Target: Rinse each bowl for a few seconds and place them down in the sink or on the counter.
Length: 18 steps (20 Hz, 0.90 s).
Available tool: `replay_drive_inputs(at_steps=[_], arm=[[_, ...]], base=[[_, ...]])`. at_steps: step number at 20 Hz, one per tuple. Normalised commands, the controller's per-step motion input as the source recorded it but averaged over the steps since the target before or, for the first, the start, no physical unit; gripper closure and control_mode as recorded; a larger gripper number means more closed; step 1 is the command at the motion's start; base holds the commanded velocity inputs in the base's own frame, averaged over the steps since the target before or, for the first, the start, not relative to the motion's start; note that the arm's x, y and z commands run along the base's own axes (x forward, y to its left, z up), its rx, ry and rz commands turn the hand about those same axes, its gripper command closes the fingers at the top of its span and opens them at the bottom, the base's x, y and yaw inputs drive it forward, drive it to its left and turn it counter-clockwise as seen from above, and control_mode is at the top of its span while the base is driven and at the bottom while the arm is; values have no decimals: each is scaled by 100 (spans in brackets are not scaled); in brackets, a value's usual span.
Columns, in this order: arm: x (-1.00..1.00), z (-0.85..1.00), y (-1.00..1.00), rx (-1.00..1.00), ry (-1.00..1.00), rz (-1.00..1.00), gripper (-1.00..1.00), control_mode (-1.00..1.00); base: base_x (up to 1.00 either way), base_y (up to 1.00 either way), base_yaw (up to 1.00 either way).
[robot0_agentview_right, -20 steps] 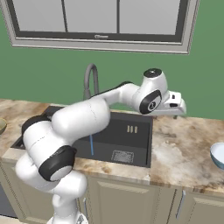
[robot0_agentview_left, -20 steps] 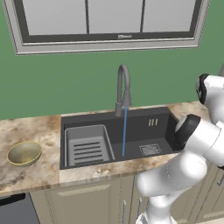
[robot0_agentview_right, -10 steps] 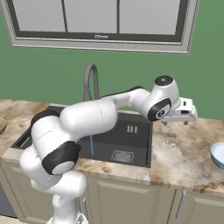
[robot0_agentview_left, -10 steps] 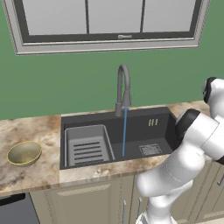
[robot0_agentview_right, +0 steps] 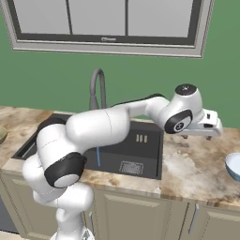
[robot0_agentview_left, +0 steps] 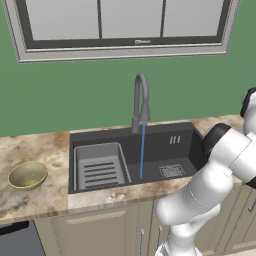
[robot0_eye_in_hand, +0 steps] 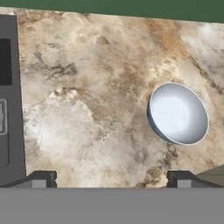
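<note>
Gripper (robot0_eye_in_hand: 109, 178) spread, empty above the bench (robot0_eye_in_hand: 87, 109); blue bowl (robot0_eye_in_hand: 178, 113) and gold bowl (robot0_agentview_left: 27, 175) both unrinsed, tap running.

An olive-gold bowl (robot0_agentview_left: 27, 174) on beige-and-brown speckled counter (robot0_agentview_left: 35, 197); a pale blue-white bowl (robot0_eye_in_hand: 178, 113) (darker blue outside); charcoal sink (robot0_agentview_left: 165, 150), grey faucet (robot0_agentview_left: 140, 102).

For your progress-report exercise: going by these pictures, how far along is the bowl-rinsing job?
Done: water already runs from the faucet into the sink. In hand: the open hand, holding nothing, hovers over the counter right of the sink, with the pale blue bowl ahead of it. Left: neither bowl looks rinsed yet; the olive-gold bowl sits on the counter left of the sink.
</note>
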Motion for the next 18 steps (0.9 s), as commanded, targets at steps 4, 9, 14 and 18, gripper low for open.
replay_drive_inputs(at_steps=[4, 9, 14, 18], arm=[[-9, 0, -18, 0, 0, -4, -100, -100], [-20, -5, -20, 0, 2, -5, -100, -100], [-20, -9, -33, 0, 4, -5, -100, -100], [-20, -9, -12, 0, 5, -5, -100, -100]], base=[[0, 0, 0], [0, 0, 0], [0, 0, 0], [0, 0, 0]])
